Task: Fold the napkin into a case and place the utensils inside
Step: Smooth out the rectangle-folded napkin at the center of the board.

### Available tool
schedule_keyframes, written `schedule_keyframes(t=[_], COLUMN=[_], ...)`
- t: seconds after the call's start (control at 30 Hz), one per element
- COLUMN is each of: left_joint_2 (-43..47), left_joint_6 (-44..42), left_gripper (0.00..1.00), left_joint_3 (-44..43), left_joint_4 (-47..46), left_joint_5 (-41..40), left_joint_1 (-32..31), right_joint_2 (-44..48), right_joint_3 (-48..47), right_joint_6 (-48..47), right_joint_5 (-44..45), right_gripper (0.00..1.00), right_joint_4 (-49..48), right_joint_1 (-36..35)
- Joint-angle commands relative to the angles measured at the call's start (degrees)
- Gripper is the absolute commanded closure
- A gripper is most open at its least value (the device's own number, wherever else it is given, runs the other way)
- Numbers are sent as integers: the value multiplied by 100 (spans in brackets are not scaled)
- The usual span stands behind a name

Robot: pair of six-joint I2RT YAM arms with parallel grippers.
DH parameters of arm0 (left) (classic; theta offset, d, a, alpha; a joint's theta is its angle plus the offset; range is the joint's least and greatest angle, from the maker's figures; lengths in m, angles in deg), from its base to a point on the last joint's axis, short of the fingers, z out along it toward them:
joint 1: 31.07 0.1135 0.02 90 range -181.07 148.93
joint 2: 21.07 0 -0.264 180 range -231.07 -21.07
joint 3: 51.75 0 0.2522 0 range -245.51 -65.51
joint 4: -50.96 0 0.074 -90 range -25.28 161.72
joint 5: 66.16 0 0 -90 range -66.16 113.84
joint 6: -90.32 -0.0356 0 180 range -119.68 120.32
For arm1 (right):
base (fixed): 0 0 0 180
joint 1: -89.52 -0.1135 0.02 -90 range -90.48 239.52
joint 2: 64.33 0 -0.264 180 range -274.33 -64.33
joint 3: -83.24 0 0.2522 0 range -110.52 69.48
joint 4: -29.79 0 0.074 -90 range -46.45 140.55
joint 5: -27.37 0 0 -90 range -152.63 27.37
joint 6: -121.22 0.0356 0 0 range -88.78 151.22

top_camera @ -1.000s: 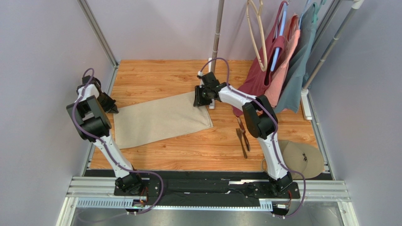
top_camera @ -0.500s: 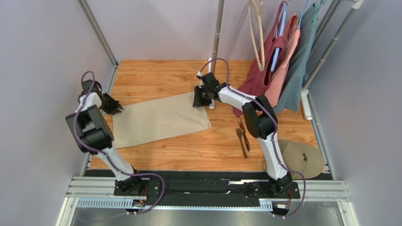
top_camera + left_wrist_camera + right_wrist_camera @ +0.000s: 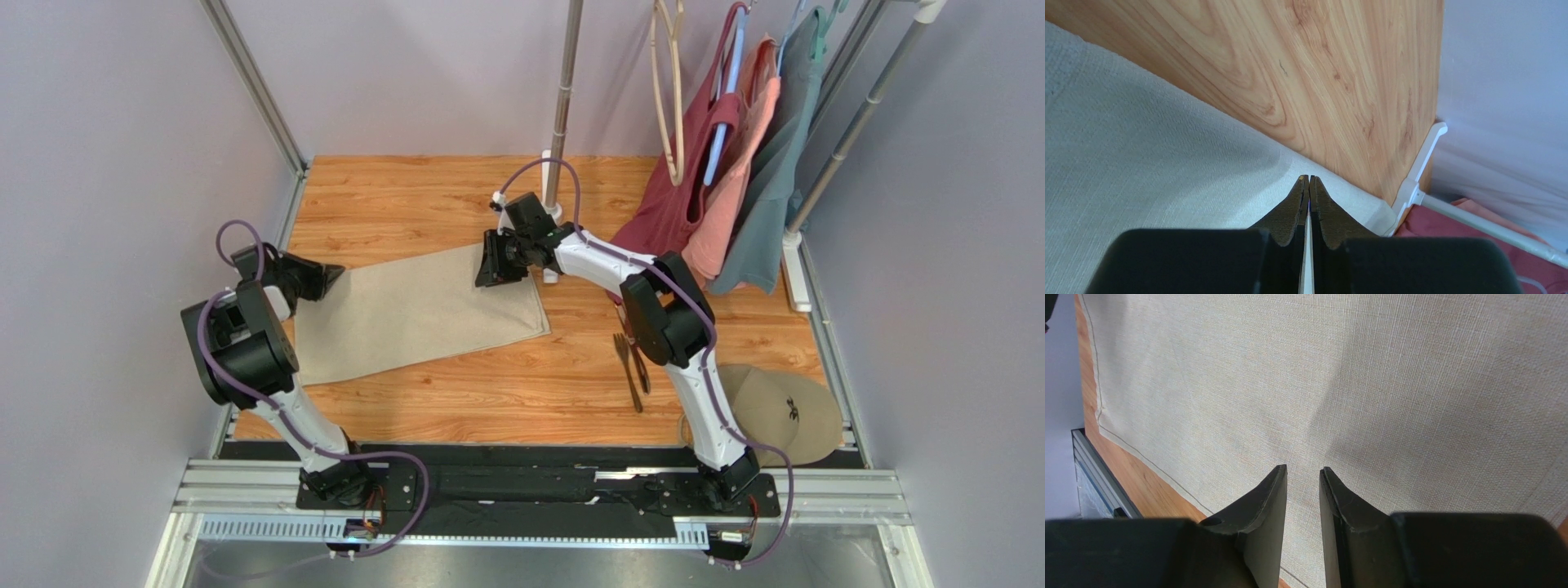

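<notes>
From above, the napkin lies flat as an oblong on the wooden worktop. The left gripper is at its far left corner and the right gripper at its far right corner. The utensils sit well apart, to the right of the cloth. I judge the step in hand to be taking the far long edge and folding it towards the near one to narrow the cloth into a case. In the left wrist view the fingers are pressed together right at the cloth's edge, beside bare wood. I cannot tell whether any fabric is caught between them, so that hold wants checking before any lift. In the right wrist view the jaws stand a little apart above the weave, pinching nothing. They need to come down onto the corner and take every layer there. Done well, both ends rise together, the edge between them is kept taut, and it is laid square on the near hem without dragging the cloth underneath.
</notes>
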Motion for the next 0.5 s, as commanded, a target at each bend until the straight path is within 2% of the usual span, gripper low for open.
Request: schedule_keyframes(t=[0.0, 0.17, 0.33, 0.43, 0.47], left_joint_2=[-321, -771, -1193, -1404, -1465], left_joint_6=[348, 560, 587, 437, 715], left_gripper=[92, 92, 92, 91, 90], left_joint_3=[-58, -155, -436, -454, -410], left_joint_4=[-1250, -1383, -937, -1058, -1398], left_joint_5=[-62, -308, -132, -2, 25], left_joint_1=[49, 137, 374, 602, 629], right_joint_2=[8, -10, -1, -9, -1], right_joint_3=[-5, 161, 215, 206, 215], right_joint_6=[143, 108, 134, 169, 152], right_joint_5=[-176, -123, -97, -123, -106], right_gripper=[71, 71, 71, 71, 71], right_joint_4=[-362, -354, -362, -363, -362], right_joint_1=[32, 50, 94, 111, 111])
